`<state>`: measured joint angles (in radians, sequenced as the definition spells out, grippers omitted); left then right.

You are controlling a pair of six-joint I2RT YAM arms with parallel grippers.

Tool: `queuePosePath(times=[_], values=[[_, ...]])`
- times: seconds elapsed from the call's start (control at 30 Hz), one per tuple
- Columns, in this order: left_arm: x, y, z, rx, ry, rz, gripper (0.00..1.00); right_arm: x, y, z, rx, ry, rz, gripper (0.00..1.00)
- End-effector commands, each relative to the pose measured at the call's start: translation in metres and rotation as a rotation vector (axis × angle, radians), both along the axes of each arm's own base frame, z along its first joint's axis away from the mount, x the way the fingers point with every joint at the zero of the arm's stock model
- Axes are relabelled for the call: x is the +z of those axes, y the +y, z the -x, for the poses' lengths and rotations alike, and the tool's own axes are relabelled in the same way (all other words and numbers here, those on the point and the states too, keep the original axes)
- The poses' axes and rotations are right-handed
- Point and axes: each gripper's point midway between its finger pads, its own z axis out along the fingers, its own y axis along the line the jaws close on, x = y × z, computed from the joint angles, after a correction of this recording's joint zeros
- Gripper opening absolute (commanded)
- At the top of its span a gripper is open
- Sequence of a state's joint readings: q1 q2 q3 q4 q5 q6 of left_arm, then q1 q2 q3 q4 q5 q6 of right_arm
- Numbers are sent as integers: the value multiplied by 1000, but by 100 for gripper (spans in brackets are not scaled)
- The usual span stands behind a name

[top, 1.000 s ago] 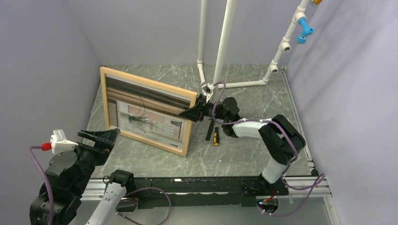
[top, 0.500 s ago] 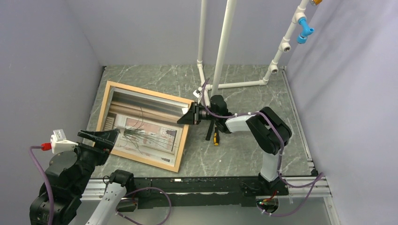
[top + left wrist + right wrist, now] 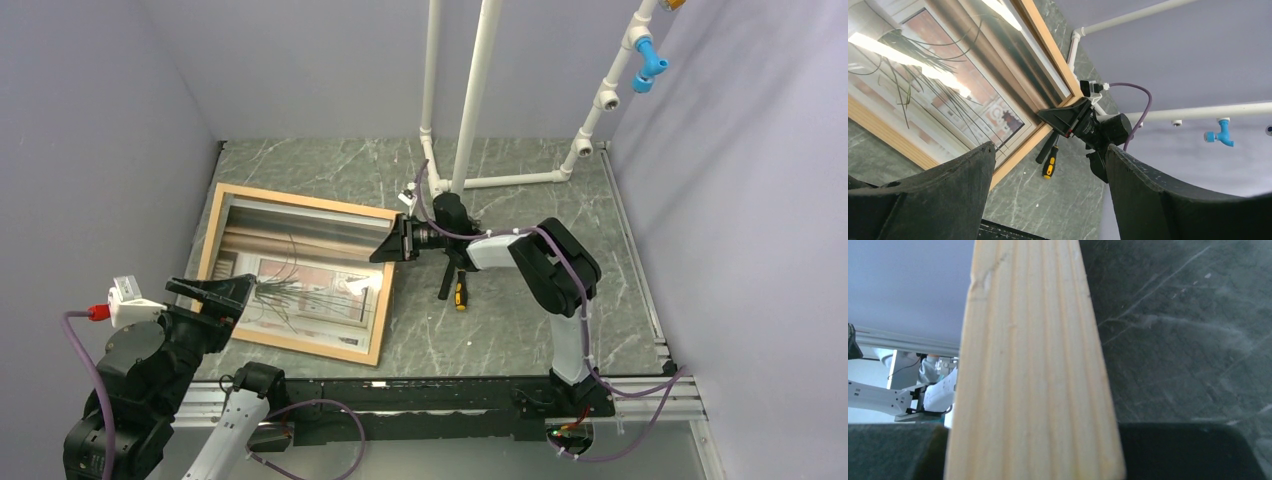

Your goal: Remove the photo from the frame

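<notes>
A: How many things are on the table point(image 3: 520, 330)?

B: One frame point(image 3: 300, 347) of light wood and one photo point(image 3: 320, 295) inside it. There are also two tools, a screwdriver point(image 3: 460, 291) with a yellow-and-black handle and a dark tool point(image 3: 445, 283) just beside it.

A: Where is the frame?

B: It is on the left half of the table, face up, reaching from near the left edge toward the middle. The photo sits in it behind a shiny pane point(image 3: 262, 222) that throws back the lights. The tools lie near the table's middle, just right of the frame's far right corner.

A: And the jaws?

B: The right jaws are clamped on that far right corner, with the wood rail filling the gap between them. The corner is held up off the table. The left jaws stand wide apart above the frame's near left corner and hold nothing.
</notes>
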<state>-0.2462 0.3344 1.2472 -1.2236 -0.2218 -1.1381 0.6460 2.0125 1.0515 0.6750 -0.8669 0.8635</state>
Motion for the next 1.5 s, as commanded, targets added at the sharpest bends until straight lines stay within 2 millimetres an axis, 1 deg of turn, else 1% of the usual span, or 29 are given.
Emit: queuePosePath(times=[0.0,0.23,0.47,0.67,0.77,0.93,1.0,1.1,1.27,1.4,1.47], values=[[6,-4,-3,-23,-19,4,84,-30,8,-2,119,-149,44,0],[5,-2,0,-15,-18,-2,84,-49,11,-3,149,-111,92,0],[-1,-6,-5,-26,-4,4,83,-60,7,9,156,-106,163,0],[-4,-8,-5,-37,0,8,84,-72,-1,2,103,-116,274,0],[-4,-7,-4,-30,-1,8,84,-74,-1,0,94,-135,315,0],[-4,-7,-3,-33,1,10,84,-87,-6,-9,19,-146,413,0],[-5,-6,-3,-30,5,7,84,-90,-10,-13,-21,-147,438,11],[-6,-5,-2,-25,3,6,84,-92,-13,-18,-66,-157,462,19],[-8,-5,-2,-25,7,6,84,-100,-20,-26,-143,-164,513,39],[-9,-6,-3,-27,9,5,84,-108,-31,-37,-221,-182,616,47],[-10,-6,-3,-28,10,4,84,-109,-38,-42,-260,-198,659,51]])
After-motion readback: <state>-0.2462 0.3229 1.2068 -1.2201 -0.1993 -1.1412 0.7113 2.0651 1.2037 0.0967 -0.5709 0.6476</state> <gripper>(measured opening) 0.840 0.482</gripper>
